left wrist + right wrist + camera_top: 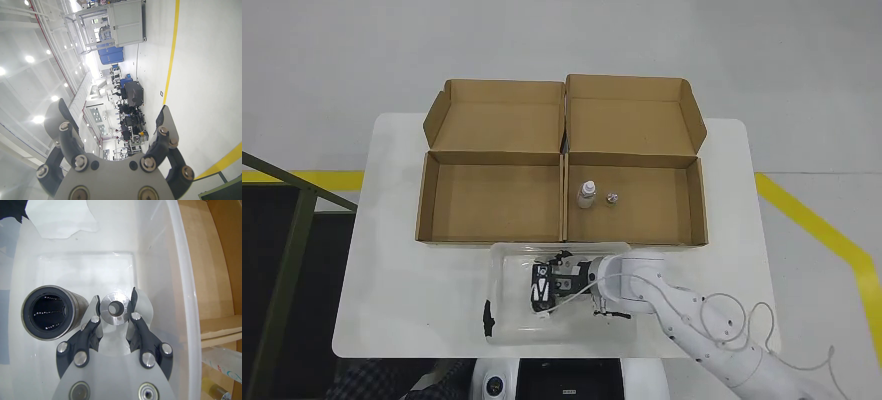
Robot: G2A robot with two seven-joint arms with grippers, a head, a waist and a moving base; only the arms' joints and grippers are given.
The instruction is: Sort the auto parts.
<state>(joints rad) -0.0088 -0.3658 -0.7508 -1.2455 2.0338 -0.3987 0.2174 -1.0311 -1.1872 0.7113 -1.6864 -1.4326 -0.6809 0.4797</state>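
Note:
My right gripper is down inside a clear plastic bin, closing on a small silver bushing with a round hole through it; one finger is on each side. Beside it in the bin lies a larger steel linear bearing with a black bore. From above, the right gripper sits in the middle of the bin. A small white bottle and a tiny metal part lie in the right cardboard box. My left gripper is open, held off the table and facing the room.
Two open cardboard boxes stand side by side behind the bin; the left box holds nothing. A small black piece sits at the bin's near left corner. The white table has bare room on both sides.

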